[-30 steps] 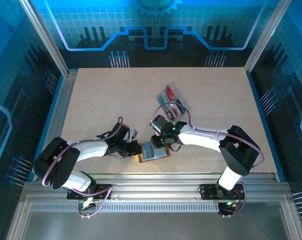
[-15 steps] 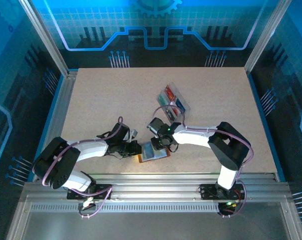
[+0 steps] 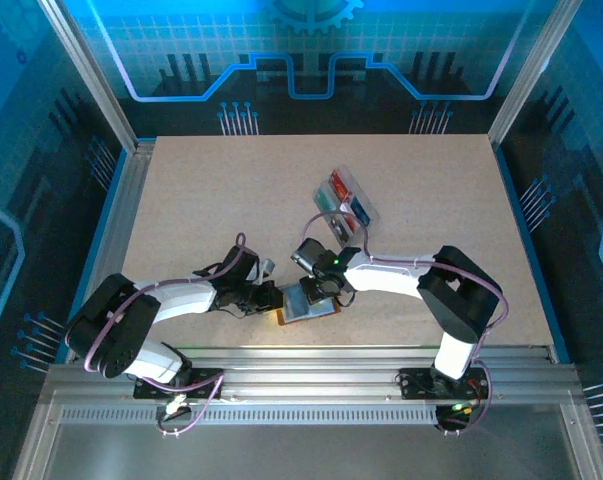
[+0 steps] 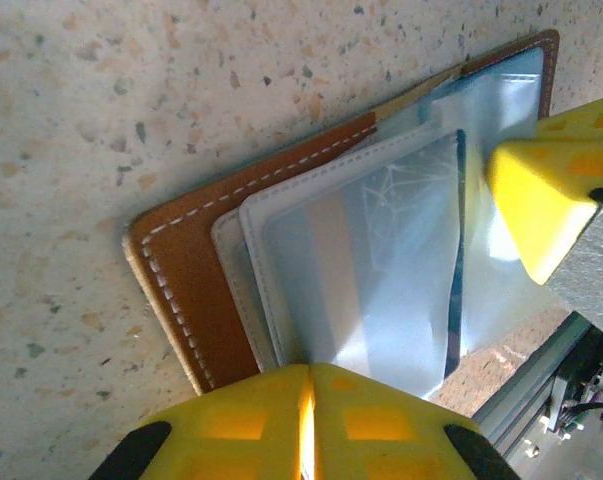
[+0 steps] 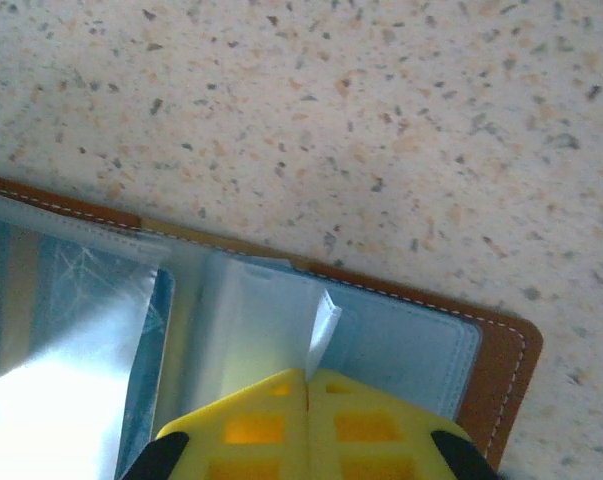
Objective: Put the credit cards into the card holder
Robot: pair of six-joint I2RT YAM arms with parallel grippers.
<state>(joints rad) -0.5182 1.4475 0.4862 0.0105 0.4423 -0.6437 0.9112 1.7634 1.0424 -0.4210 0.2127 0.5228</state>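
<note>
The brown card holder point(image 3: 307, 303) lies open near the table's front edge, its clear sleeves fanned out. My left gripper point(image 4: 307, 385) is shut on the edge of a clear sleeve point(image 4: 381, 270) that has a pale card with a dark edge inside. The brown cover point(image 4: 186, 270) lies flat underneath. My right gripper point(image 5: 308, 378) is shut on a thin upright sleeve flap point(image 5: 322, 330) over the pale lining point(image 5: 411, 350). In the top view the left gripper point(image 3: 272, 297) and right gripper point(image 3: 316, 291) meet over the holder. More credit cards point(image 3: 341, 190), red and teal, sit in a clear tray.
The clear plastic tray point(image 3: 366, 208) stands just behind the right arm, mid-table. The metal front rail point(image 3: 361, 358) runs close below the holder. Speckled tabletop point(image 3: 211, 190) stretches open to the left and back.
My right gripper has closed, now pinching a sleeve flap, and its arm has lowered slightly toward the holder. The left arm has not moved.
</note>
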